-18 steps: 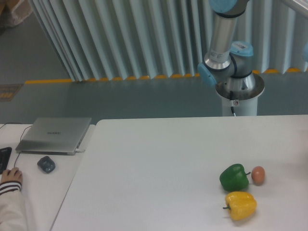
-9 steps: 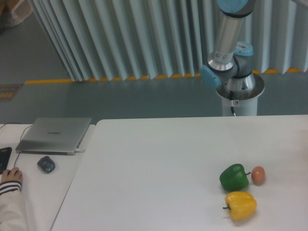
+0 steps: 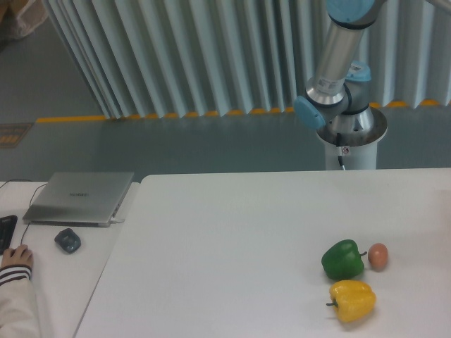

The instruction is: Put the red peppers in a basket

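The red pepper is not showing anywhere in the fixed camera view, and neither is a basket, so the step in hand reads as either carrying or placing somewhere out of frame, or searching for the fruit; I cannot tell which. Only the lower part of the arm (image 3: 337, 63) is showing, rising from its pedestal (image 3: 350, 137) behind the far edge of the bench (image 3: 232, 239) and leaving the frame at the top. The hand is outside the view, so whether it is spread wide, pinched narrow or holding anything cannot be told.

Taking the green pepper (image 3: 343, 259) as the landmark: a small brownish, egg-like object (image 3: 378, 255) is sitting just beside it on the side toward the frame's right edge, and the yellow pepper (image 3: 351, 300) is lying just in front of it, nearer the camera. Neither of these three is the target, so doing the step well means steering any descent well away from this cluster (a brushed pepper would likely roll on the smooth bench top).

If the red pepper is in the hand, a gentle lowering into the basket before letting go would keep it from bouncing out. How the red pepper looks at this moment cannot be said, since it is hidden from this camera

A laptop (image 3: 79, 197) and a mouse (image 3: 68, 240) are resting on a side desk, well apart from the green pepper, with a person's hand (image 3: 15, 257) near them
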Robot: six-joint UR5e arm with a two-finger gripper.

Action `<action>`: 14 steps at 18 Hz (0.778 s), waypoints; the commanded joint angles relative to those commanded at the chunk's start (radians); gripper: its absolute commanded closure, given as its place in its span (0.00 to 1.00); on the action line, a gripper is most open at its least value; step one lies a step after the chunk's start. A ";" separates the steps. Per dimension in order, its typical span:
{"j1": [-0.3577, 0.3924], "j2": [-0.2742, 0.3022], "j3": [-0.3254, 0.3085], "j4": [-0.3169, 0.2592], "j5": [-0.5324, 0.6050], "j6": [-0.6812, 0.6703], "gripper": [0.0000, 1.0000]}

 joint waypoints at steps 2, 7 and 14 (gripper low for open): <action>0.000 0.005 -0.003 0.000 0.000 -0.029 0.00; -0.015 0.014 -0.006 -0.005 -0.101 -0.149 0.00; -0.161 0.055 -0.009 -0.011 -0.172 -0.500 0.00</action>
